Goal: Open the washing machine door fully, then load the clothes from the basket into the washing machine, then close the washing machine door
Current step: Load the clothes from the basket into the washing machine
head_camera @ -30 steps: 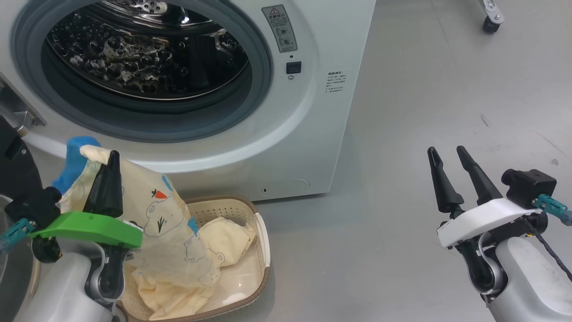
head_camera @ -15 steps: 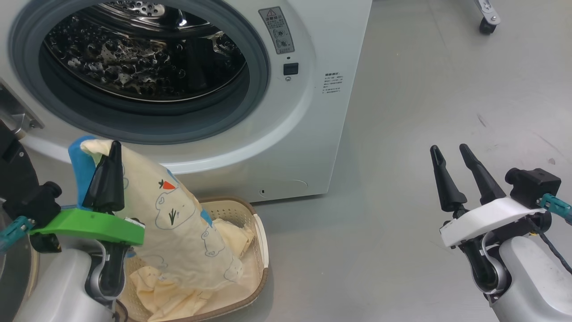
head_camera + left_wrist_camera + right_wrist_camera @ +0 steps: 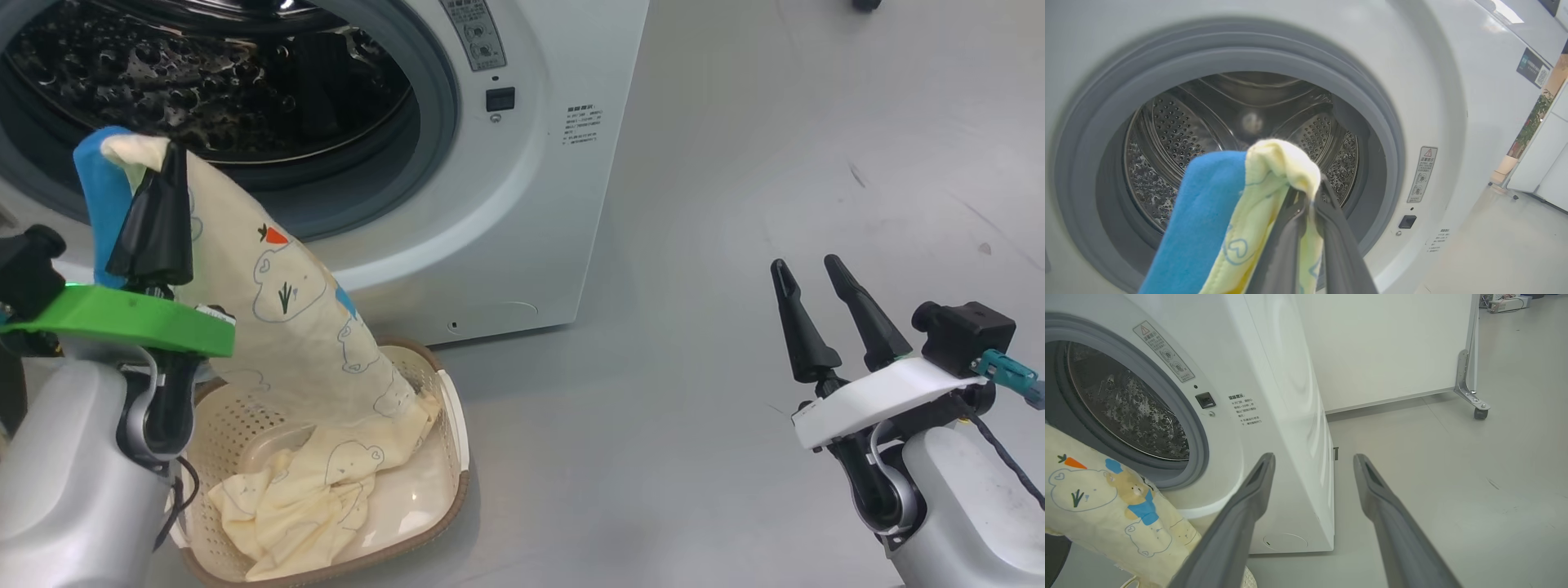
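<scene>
The left pincer (image 3: pixel 170 159) is clenched on the blue-banded top of a yellow bear-print garment (image 3: pixel 286 327), holding it up before the open drum (image 3: pixel 204 82) of the washing machine (image 3: pixel 522 204), its tail trailing into the basket (image 3: pixel 453 457) on the floor (image 3: pixel 735 163), while the right pincer (image 3: pixel 804 264) stands released, well apart.

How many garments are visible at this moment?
2. One garment hangs pinched in the left gripper over the basket; the other garment lies crumpled inside it. The folds could hide more.
</scene>
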